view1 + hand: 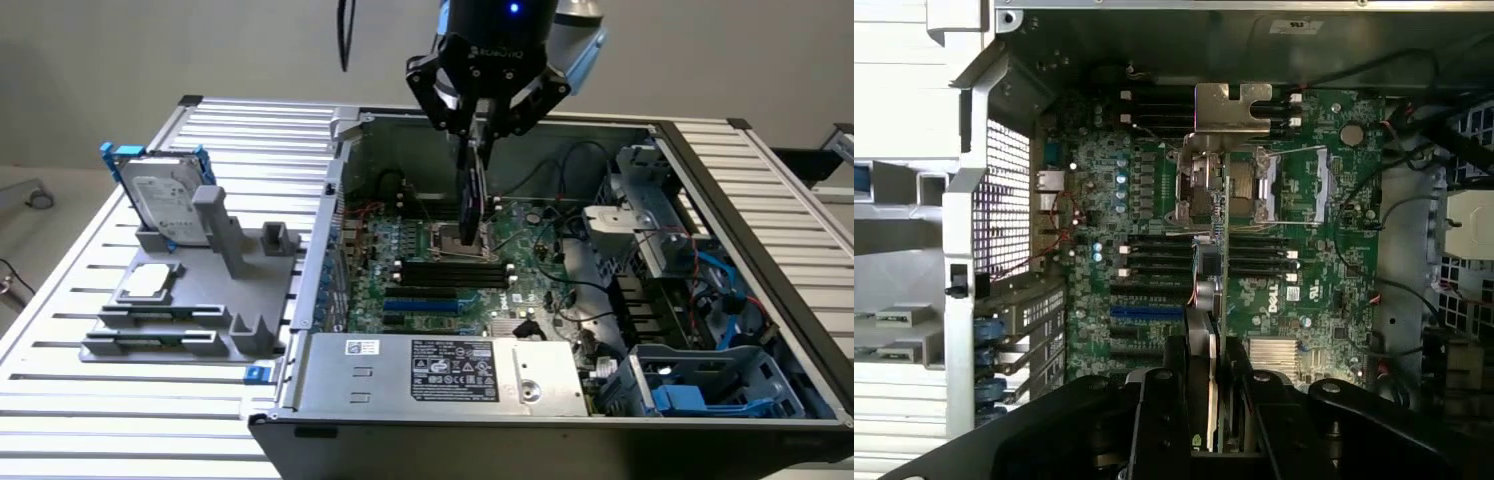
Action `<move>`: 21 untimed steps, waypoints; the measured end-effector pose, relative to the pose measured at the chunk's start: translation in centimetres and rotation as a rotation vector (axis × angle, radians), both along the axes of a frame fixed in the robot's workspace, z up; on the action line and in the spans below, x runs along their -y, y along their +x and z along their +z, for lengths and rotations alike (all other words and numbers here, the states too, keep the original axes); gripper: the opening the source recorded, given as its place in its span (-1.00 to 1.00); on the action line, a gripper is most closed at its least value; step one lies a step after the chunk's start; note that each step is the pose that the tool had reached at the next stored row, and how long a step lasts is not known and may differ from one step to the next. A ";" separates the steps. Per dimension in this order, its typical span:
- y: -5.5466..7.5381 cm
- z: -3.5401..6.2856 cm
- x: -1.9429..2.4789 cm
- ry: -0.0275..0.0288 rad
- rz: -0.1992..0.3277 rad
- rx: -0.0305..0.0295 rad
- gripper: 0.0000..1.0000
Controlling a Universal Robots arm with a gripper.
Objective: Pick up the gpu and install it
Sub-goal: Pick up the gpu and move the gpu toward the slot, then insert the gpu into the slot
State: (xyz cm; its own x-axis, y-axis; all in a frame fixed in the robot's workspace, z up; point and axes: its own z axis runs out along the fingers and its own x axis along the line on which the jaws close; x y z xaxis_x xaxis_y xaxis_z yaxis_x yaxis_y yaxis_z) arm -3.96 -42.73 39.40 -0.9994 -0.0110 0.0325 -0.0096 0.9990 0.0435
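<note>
a slatted aluminium table [80,400] carries the work, and a plain grey wall is seen behind it. on the table an open computer case [747,260] is laid on its side, with its green motherboard [427,270] facing up. toward the exterior view's left a grey fixture [200,330] is set on the table just beside the case.

the fingers [450,108] are held above the middle of the case, pointing down. they are closed on the upper edge of the gpu [470,195], and the gap between them is taken up by the card's thickness. the gpu is held upright and edge-on, hanging into the open case over the middle of the motherboard. whether its lower end touches the board cannot be told. in the wrist view the fingers [1176,400] are seen on either side of the gpu [1219,260], which runs away from the camera toward the motherboard [1304,300].

one gpu, one case and one motherboard are counted. on the fixture one hard drive [167,205] with a blue frame is stood upright, one small square silver chip [147,283] is laid flat, and two memory sticks [154,313] are laid in slots at the front. inside the case one power supply [441,370] is set along the near edge.
</note>
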 end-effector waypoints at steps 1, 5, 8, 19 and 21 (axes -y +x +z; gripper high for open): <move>0.0 -0.06 -0.01 -0.0038 0.000 -0.0015 -0.47; 0.0 -0.06 -0.01 -0.0064 0.000 -0.0072 -0.47; 0.0 -0.06 -0.01 -0.0065 0.000 -0.0072 -0.47; 0.0 -0.06 -0.01 -0.0064 0.000 -0.0073 -0.47; 0.0 -0.06 -0.01 -0.0064 0.000 -0.0073 -0.47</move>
